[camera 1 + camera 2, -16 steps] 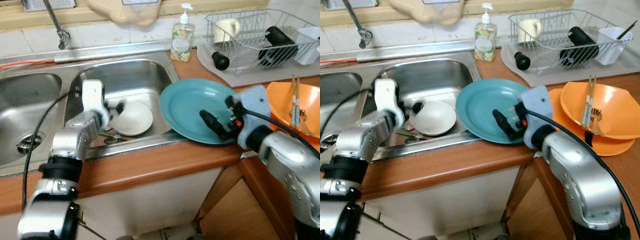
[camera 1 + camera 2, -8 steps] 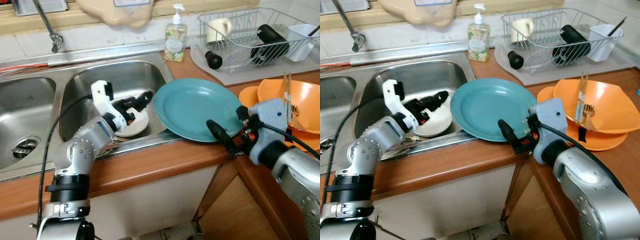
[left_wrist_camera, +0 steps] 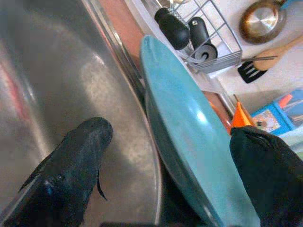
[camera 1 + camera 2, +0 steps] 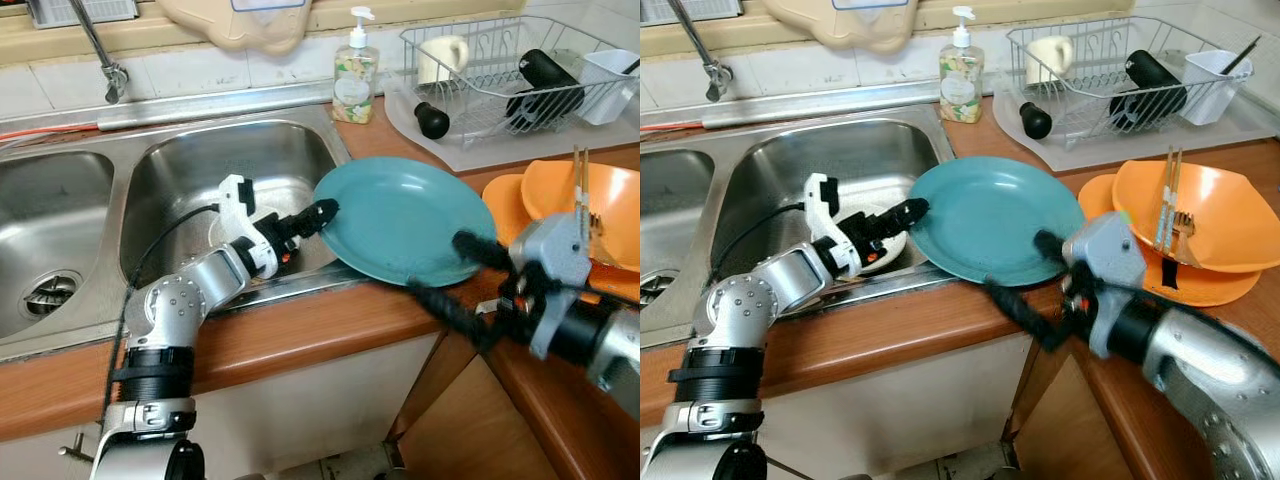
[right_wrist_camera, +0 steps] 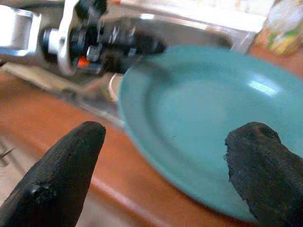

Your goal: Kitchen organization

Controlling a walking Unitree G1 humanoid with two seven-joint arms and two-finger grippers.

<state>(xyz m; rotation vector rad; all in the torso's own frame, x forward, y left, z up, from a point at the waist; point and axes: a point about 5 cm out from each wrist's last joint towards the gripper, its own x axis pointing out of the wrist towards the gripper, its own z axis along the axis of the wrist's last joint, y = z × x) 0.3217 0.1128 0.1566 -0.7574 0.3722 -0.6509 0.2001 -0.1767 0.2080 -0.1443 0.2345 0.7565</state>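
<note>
Reaching further since a moment ago, left gripper (image 4: 315,215) straddles the teal plate (image 4: 405,220) rim open, poised to clamp; right gripper (image 4: 1025,285) gapes nearby.

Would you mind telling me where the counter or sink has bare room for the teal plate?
The left basin is bare steel. A bare wood strip runs along the front edge. Crowded: the right basin with a white bowl and the left end effector, the dish rack, the orange bowls beside the teal plate.
</note>
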